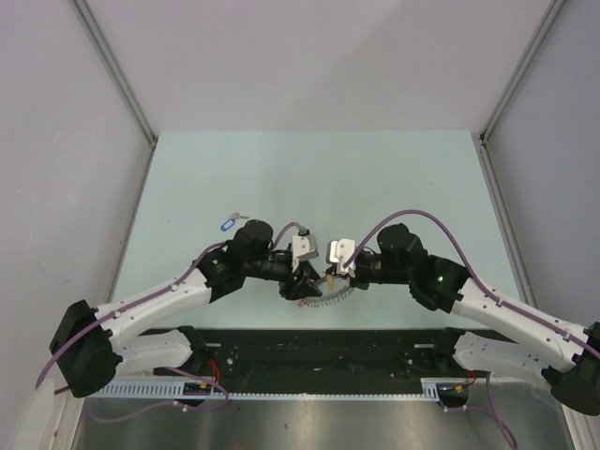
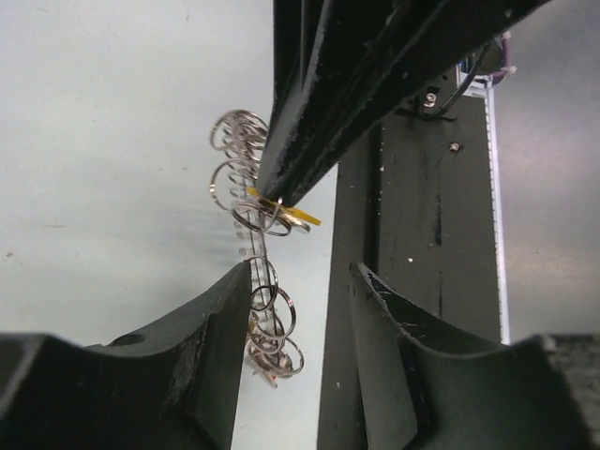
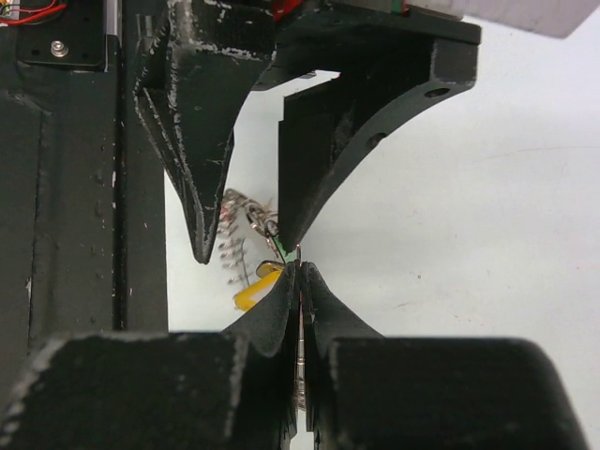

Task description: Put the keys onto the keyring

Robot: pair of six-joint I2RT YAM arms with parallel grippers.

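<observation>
The keyring point(image 1: 328, 298), a curved run of silver rings, hangs from my right gripper, well above the pale table. My right gripper point(image 3: 300, 267) is shut on a thin metal part of the keyring point(image 3: 239, 225), right beside its yellow tag point(image 3: 255, 289). The left gripper point(image 2: 300, 272) is open, its fingers point(image 3: 202, 187) standing either side of the right gripper's tip, silver rings showing between them. In the left wrist view the keyring point(image 2: 267, 323) runs past the left finger, and the right gripper point(image 2: 265, 195) pinches it by the yellow tag point(image 2: 286, 211). One blue-tagged key point(image 1: 228, 224) lies loose, back left.
The black base plate point(image 1: 319, 349) runs along the table's near edge, under both grippers, and fills the right of the left wrist view point(image 2: 412, 234). Grey walls close in the table point(image 1: 319, 178) on the left, right and back.
</observation>
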